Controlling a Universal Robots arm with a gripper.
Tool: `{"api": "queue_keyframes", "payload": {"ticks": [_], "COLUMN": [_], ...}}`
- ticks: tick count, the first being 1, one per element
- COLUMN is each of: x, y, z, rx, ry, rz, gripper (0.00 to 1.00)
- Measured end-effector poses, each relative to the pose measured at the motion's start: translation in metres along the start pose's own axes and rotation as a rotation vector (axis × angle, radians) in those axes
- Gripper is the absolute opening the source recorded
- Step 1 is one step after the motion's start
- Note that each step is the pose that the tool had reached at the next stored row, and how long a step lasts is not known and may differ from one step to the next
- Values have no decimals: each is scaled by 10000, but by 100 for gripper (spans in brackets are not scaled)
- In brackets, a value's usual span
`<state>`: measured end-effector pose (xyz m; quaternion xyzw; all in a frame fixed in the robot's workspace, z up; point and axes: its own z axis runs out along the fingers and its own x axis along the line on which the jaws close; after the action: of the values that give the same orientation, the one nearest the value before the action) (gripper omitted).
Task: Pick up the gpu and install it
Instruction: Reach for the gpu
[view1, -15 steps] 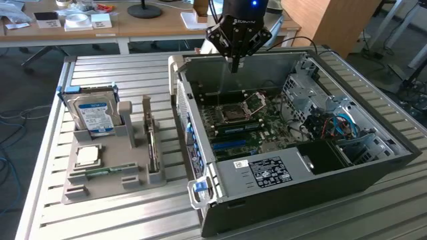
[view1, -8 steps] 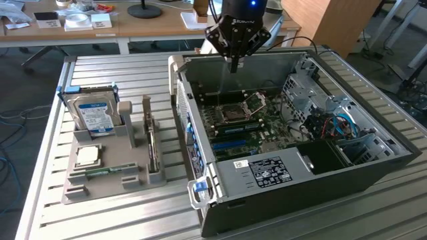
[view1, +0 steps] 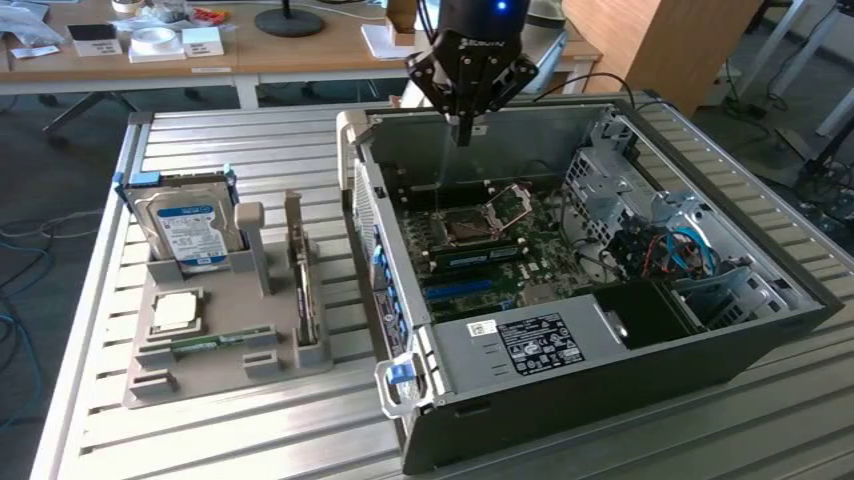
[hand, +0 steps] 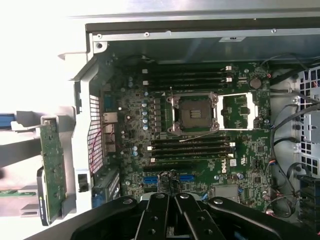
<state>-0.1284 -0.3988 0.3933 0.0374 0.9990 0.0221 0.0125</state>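
On the rack (view1: 200, 378), the gpu (view1: 304, 290) stands edgewise (lengthwise alongside the case (view1: 627, 400)).

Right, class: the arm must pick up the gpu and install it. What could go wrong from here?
1. The fingers are shut above the open case, apart from the gpu; reaching it shut could knock the thin card over.
2. The gpu stands upright in the grey holder; a tilted pull might jam it.
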Motion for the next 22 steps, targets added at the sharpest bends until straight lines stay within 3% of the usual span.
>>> {"api": "queue_keyframes", "payload": {"ticks": [22], "x": [128], "y": [-9], "z": [-3], "rx": [0], "ry": [0], "rz": [1], "gripper": [11]}}
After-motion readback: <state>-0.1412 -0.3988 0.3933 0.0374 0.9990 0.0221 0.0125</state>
